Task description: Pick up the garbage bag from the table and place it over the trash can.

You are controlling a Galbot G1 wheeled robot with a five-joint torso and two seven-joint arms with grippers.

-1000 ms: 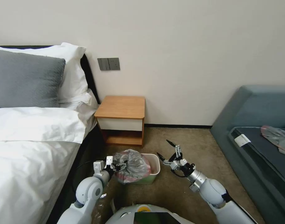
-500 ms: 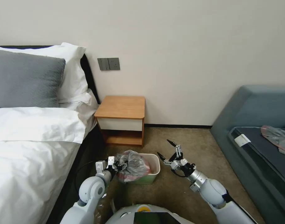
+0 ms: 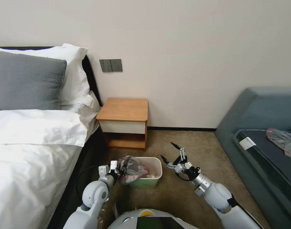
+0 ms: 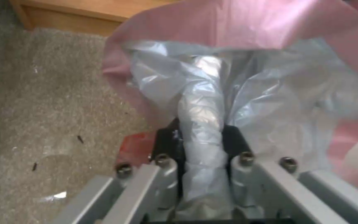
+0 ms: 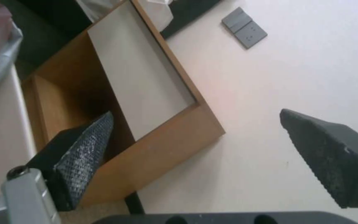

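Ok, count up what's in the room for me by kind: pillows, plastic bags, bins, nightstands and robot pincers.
Pillows: 2, grey pillow and white pillow
Plastic bags: 2, garbage bag in the left pincer, another bag on the sofa
Bins: 1, trash can
Nightstands: 1, table
Pincers: 2, left, and right pincer open
Total: 8

Crumpled grey, pink-rimmed garbage bag hangs over the cream trash can's left rim.
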